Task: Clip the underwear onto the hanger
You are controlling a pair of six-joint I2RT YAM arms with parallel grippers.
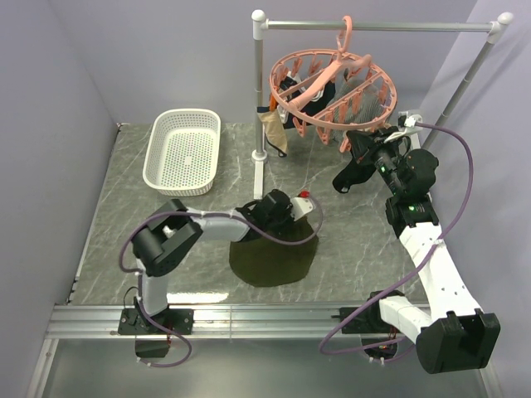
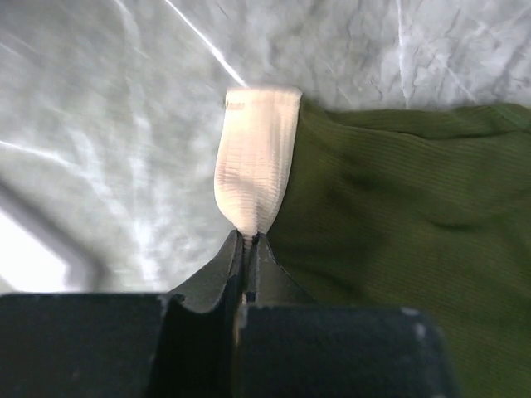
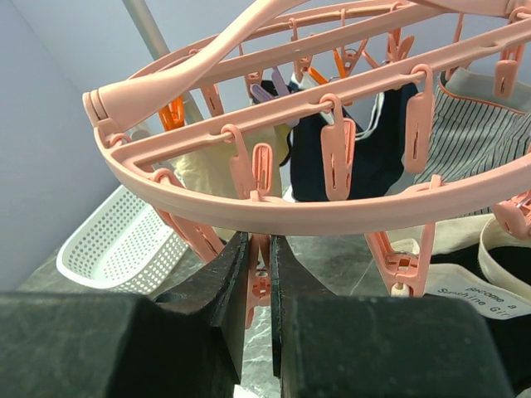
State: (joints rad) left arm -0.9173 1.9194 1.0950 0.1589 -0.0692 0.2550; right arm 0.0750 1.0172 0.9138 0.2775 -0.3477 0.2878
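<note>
The grey marble table [image 1: 108, 224] lies under both arms, and the metal rail stand [image 1: 373, 26] rises beyond them at the far side. The hanger [image 3: 332, 211] hangs by its hook from that rail. Its pink ring arcs right above and just ahead of the right gripper [image 3: 259, 265], filling most of the right wrist view. The white basket [image 1: 152, 162] sits on the table beyond and to the left of the left gripper [image 2: 249, 249], well apart from it.

The underwear [image 1: 274, 261] lies spread on the table directly beneath the left gripper, far below the hanger and not clipped to it. Its pale waistband [image 2: 257, 157] stands up folded ahead of the fingertips. The left jaws are pressed together on the lower end of that band, with no gap showing between them.

Behind the ring, farther from the right gripper, hang a dark navy garment [image 3: 365, 149], a striped garment [image 3: 481, 124] to its right and a cream garment [image 3: 207, 174] to its left.

The right jaws stand almost closed, only a narrow slot apart. A pink peg [image 3: 259, 286] dangling from the ring sits in that slot, and both fingers appear to be pinching it.
</note>
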